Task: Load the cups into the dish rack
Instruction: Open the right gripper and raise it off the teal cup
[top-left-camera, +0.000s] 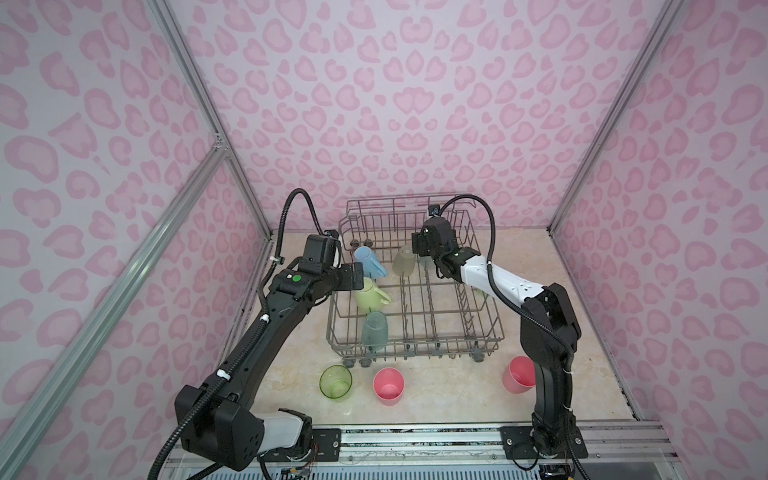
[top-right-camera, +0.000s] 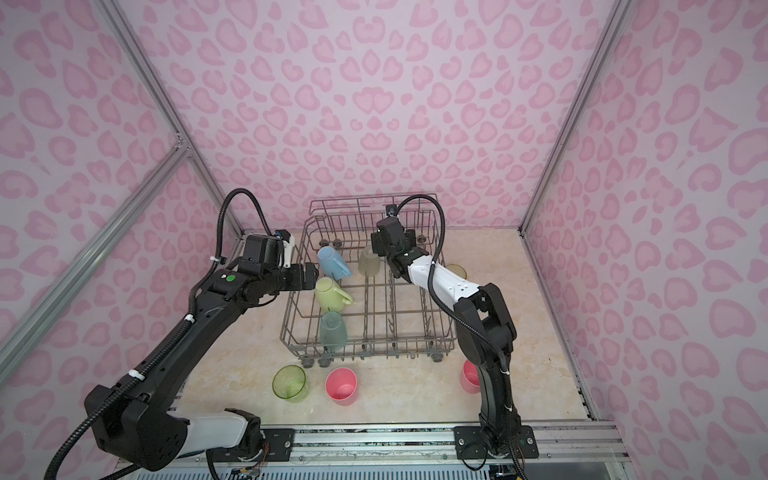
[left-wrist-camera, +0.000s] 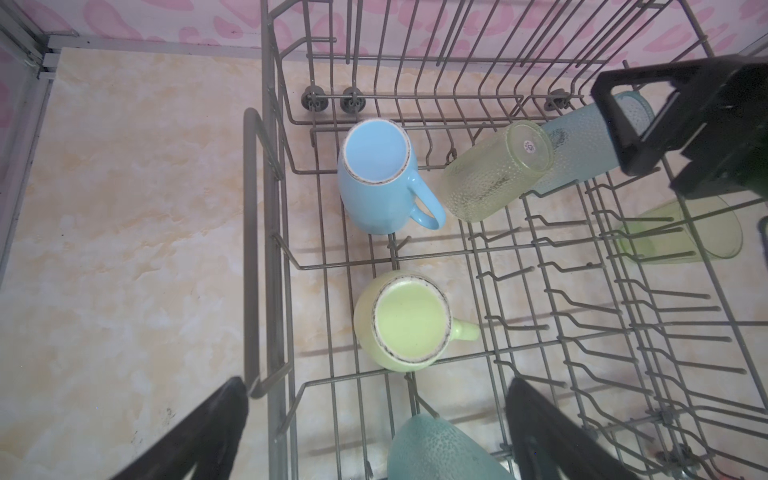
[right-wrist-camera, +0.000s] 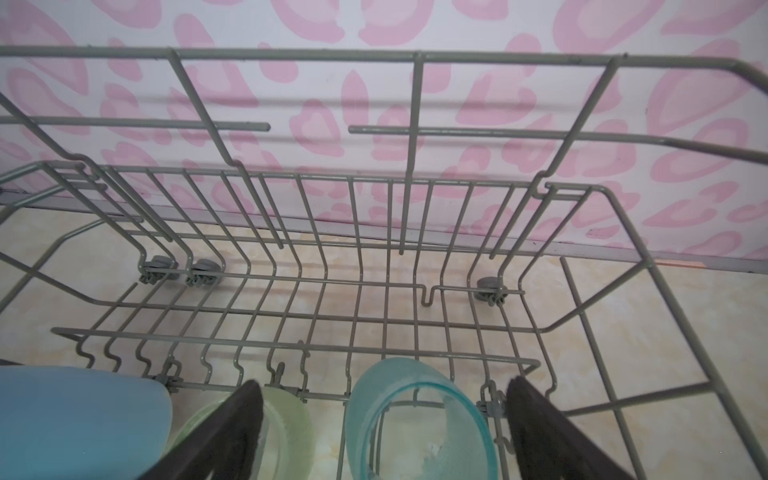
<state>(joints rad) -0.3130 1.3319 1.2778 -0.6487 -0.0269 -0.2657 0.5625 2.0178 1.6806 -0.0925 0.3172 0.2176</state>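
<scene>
The dish rack (top-left-camera: 415, 345) holds a light-blue mug (top-left-camera: 370, 262), a greyish-beige cup (top-left-camera: 404, 262), a pale-yellow mug (top-left-camera: 370, 296) and a teal cup (top-left-camera: 375, 330), all mouth down or tilted. A second teal cup (right-wrist-camera: 399, 370) lies at the rack's back. My right gripper (right-wrist-camera: 384, 384) straddles it, open, with gaps on both sides. My left gripper (top-left-camera: 357, 278) hovers open and empty over the rack's left rim, above the pale-yellow mug (left-wrist-camera: 407, 320). On the table stand a lime-green cup (top-left-camera: 336, 382) and two pink cups (top-left-camera: 388, 386) (top-left-camera: 518, 374).
Another lime-green cup (top-right-camera: 456, 271) stands on the table just outside the rack's right side, behind my right forearm. Rows of tines (left-wrist-camera: 602, 299) fill the rack's right half. Enclosure walls stand close on the left, back and right.
</scene>
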